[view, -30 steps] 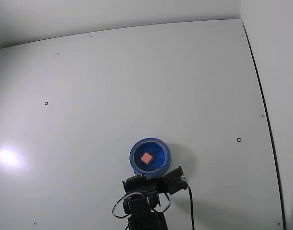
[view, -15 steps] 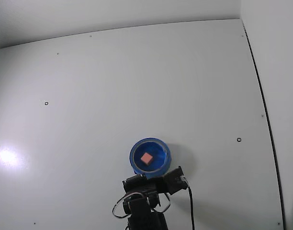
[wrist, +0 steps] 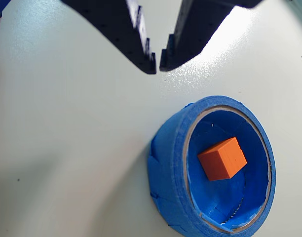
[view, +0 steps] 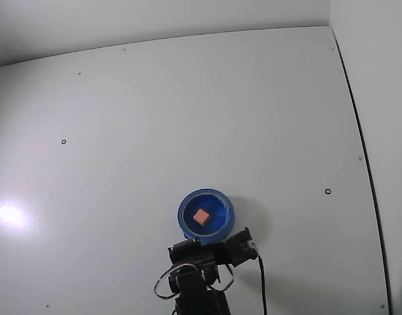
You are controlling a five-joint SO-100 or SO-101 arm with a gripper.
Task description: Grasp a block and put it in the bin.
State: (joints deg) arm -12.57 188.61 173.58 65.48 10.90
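White table [view: 188, 111] w/ a few tiny dark marks, otherwise bare around our arm. We see the block [wrist: 222, 159] lying inside the bin [wrist: 168, 168], clear of the rim. Our end effector [wrist: 157, 63] hangs above the table beside the bin, jaws nearly together w/ just a slit between the tips, holding nothing. Judging by that, the drop looks done; best we pull back w/o clipping the rim. No brand, label or writing readable anywhere.
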